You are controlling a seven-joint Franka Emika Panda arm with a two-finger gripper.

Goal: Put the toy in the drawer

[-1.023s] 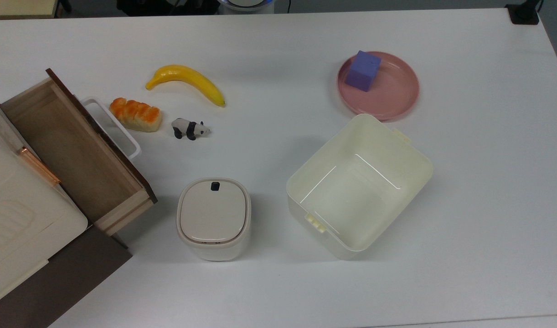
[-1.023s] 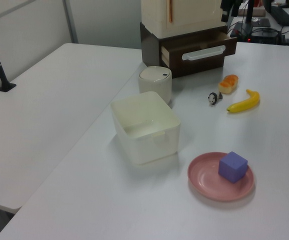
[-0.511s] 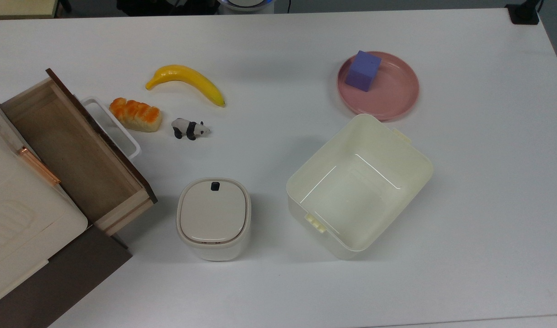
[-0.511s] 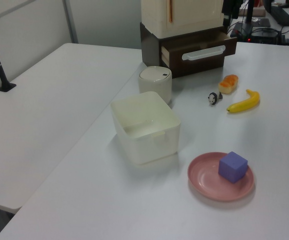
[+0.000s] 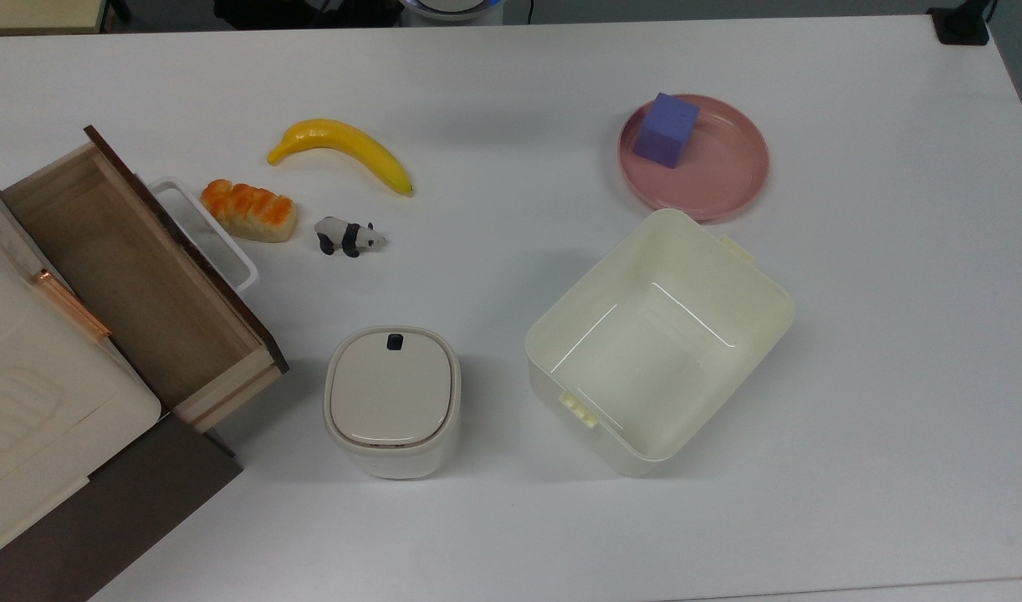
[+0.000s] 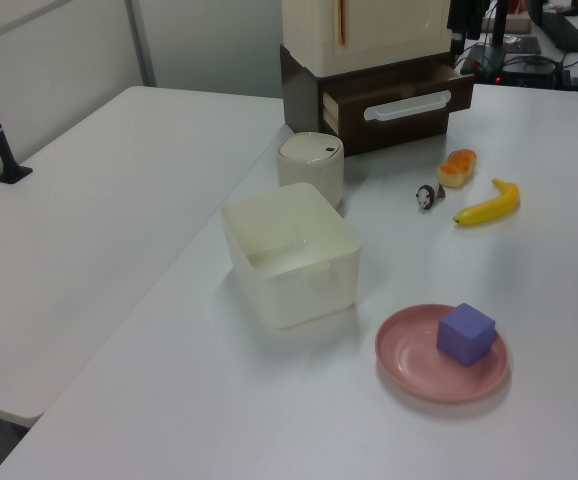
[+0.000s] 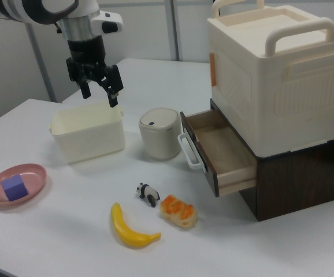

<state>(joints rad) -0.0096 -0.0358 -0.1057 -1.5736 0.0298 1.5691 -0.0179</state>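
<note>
The toy, a tiny black-and-white panda (image 5: 348, 237) (image 6: 427, 196) (image 7: 148, 194), stands on the white table near the bread loaf and the banana. The light-wood drawer (image 5: 135, 267) (image 6: 399, 100) (image 7: 222, 151) is pulled open and empty, its white loop handle facing the panda. In the right view my gripper (image 7: 99, 95) hangs open in the air with nothing between its fingers. It is high up, well to the upper left of the panda.
A banana (image 5: 344, 150) and an orange-glazed bread loaf (image 5: 249, 210) lie beside the panda. A lidded cream can (image 5: 391, 400) and an open cream bin (image 5: 758, 322) stand mid-table. A pink plate (image 5: 728, 180) holds a purple cube (image 5: 666, 130). A cream box (image 7: 277, 75) tops the drawer cabinet.
</note>
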